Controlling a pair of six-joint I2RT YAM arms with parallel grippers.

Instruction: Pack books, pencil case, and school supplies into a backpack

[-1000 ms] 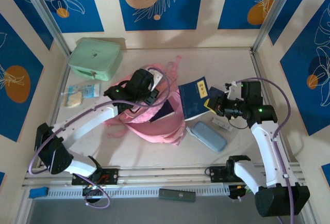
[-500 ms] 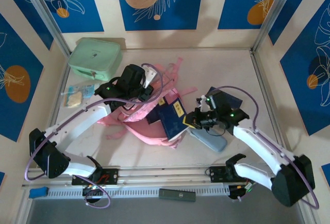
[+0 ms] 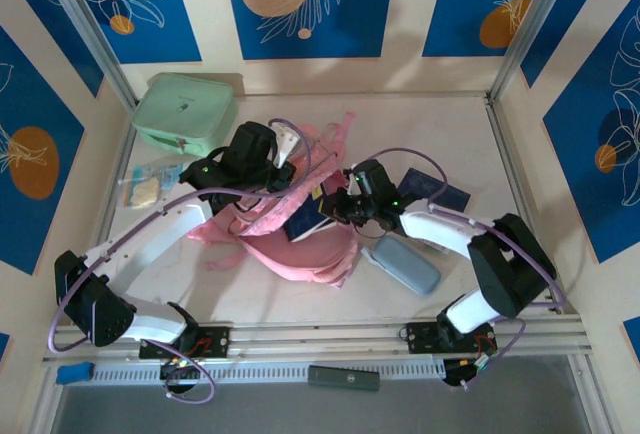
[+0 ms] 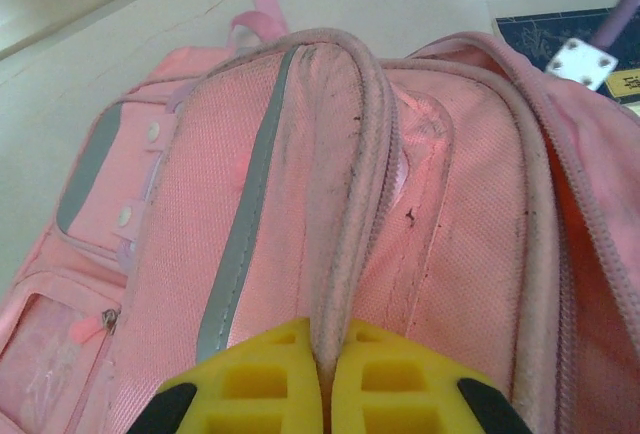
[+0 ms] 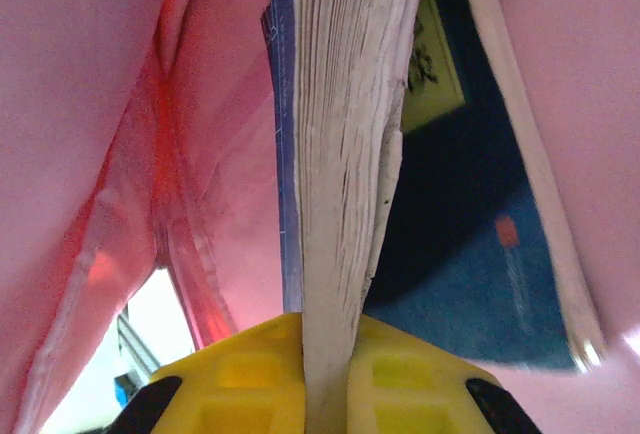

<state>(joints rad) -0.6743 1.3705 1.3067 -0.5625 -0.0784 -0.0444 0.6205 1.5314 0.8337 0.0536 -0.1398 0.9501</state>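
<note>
The pink backpack (image 3: 300,249) lies mid-table with its mouth facing right. My left gripper (image 3: 268,176) is shut on its zip rim, and the left wrist view shows the piping pinched between the yellow fingers (image 4: 262,374) of that gripper (image 4: 325,339). My right gripper (image 3: 338,206) is shut on a navy book (image 3: 308,220) that sits partly inside the opening. In the right wrist view this gripper (image 5: 325,329) clamps the book's page edge (image 5: 345,154), with pink lining (image 5: 80,104) around it and another navy book (image 5: 470,254) beside it. A further book (image 3: 442,191) lies on the table. The grey-blue pencil case (image 3: 402,265) lies right of the backpack. The school supplies are visible.
A mint-green boxy case (image 3: 185,112) stands at the back left, with a clear plastic packet (image 3: 152,182) in front of it. The right arm stretches across the table above the pencil case. Patterned walls close in the sides and back. A dark bar (image 3: 343,377) lies on the front rail.
My right arm has swung left, carrying the book from the table's right side into the backpack's mouth. The left gripper kept its hold on the rim and shifted slightly left.
</note>
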